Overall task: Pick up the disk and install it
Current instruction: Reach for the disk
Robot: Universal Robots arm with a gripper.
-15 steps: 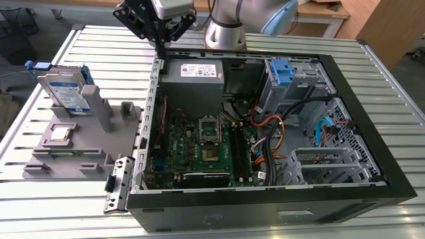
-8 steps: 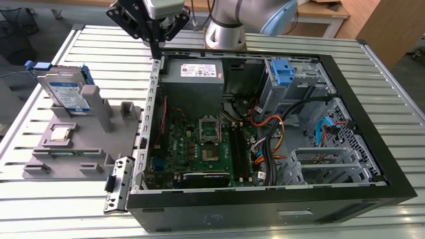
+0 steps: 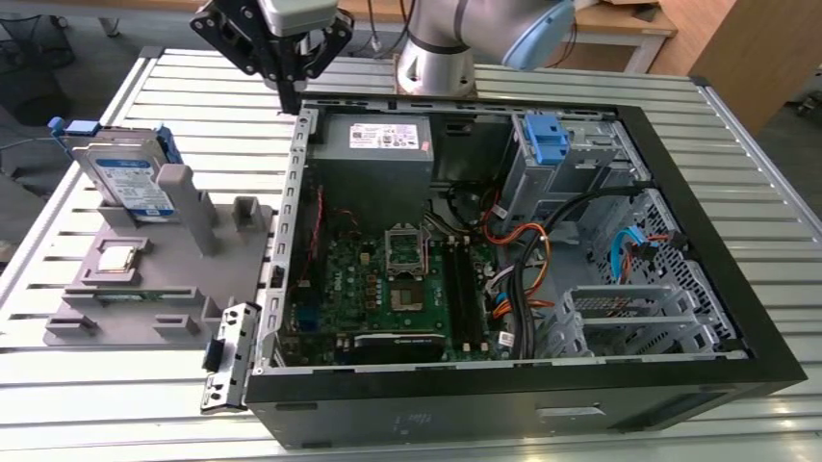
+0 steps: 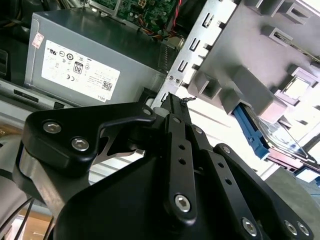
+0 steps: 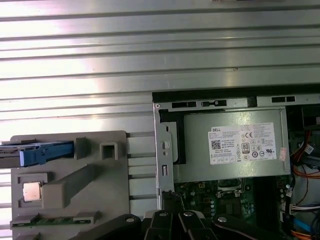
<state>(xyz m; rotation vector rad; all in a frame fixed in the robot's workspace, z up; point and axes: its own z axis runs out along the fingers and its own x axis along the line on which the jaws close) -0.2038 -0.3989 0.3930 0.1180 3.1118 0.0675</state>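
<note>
The disk (image 3: 129, 178), a silver-grey drive with a white-and-blue label in a blue carrier, stands on edge in the grey holder (image 3: 167, 279) at the exterior view's left. In the first wrist view the disk (image 5: 40, 152) shows edge-on; in the second wrist view the disk (image 4: 280, 135) lies behind its blue frame. My gripper (image 3: 291, 104) hangs over the back left corner of the open computer case (image 3: 719, 289), well apart from the disk. Its black fingers meet at a point, gripper (image 4: 172, 97) and gripper (image 5: 172, 197), shut with nothing between them.
The power supply (image 3: 379, 144) sits just inside the case wall under my gripper. A blue bracket (image 3: 546, 140) stands in the drive bay at the back right. A small silver chip (image 3: 118, 258) rests on the holder. The motherboard (image 3: 385, 289) and cables fill the case. The table (image 3: 192, 87) is slatted metal.
</note>
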